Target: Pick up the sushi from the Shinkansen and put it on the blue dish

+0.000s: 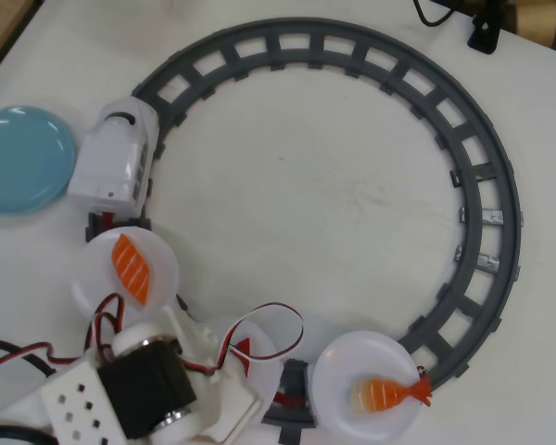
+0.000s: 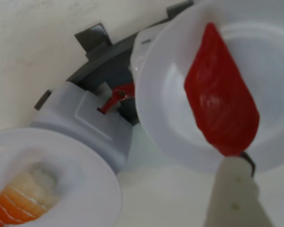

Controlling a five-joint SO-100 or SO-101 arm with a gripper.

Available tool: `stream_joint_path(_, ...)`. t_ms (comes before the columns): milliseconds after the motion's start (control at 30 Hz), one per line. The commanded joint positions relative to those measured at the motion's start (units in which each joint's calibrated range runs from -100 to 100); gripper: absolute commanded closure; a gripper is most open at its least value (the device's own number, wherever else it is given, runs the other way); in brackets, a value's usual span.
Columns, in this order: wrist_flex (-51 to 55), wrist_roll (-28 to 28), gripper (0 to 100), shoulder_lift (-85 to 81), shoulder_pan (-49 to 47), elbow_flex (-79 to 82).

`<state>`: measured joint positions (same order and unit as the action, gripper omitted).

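The sushi [image 2: 222, 109], a dark red slab, lies on a white plate [image 2: 165, 90] of the middle car. In the overhead view only a red sliver of it [image 1: 244, 350] shows beside my arm. My gripper [image 1: 246, 363] hangs over that plate. In the wrist view one pale finger [image 2: 234, 189] shows, its tip at the sushi's near end, and no second finger shows, so the jaws stand apart. The white Shinkansen [image 1: 120, 162] sits on the track at the left. The blue dish [image 1: 23, 158] lies left of it and holds nothing.
A grey ring track [image 1: 486, 199] circles the table. A white plate with a salmon piece [image 1: 130, 269] rides behind the train. A plate with a shrimp piece [image 1: 389, 394] follows at bottom right. An orange piece on a plate [image 2: 16, 203] shows in the wrist view. Red and black cables [image 1: 37, 357] trail left.
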<state>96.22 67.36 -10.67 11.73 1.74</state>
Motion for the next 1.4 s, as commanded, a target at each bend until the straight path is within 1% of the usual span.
stream_joint_path(0, -1.14, 0.74, 72, -0.24, -0.28, 1.78)
stream_joint_path(100, -2.59, 0.74, 72, -0.24, -1.43, 3.85)
stream_joint_path(400, -11.59, 0.84, 72, -0.24, -2.93, 10.07)
stream_joint_path(1000, -12.35, 0.37, 72, -0.40, -6.89, 17.74)
stream_joint_path(1133, -14.31, 0.27, 72, -0.57, -7.59, 19.90)
stream_joint_path(1233, -16.52, 0.16, 80, -0.82, -9.26, 22.07)
stream_joint_path(1367, -18.38, -3.55, 91, -1.07, -12.52, 21.98)
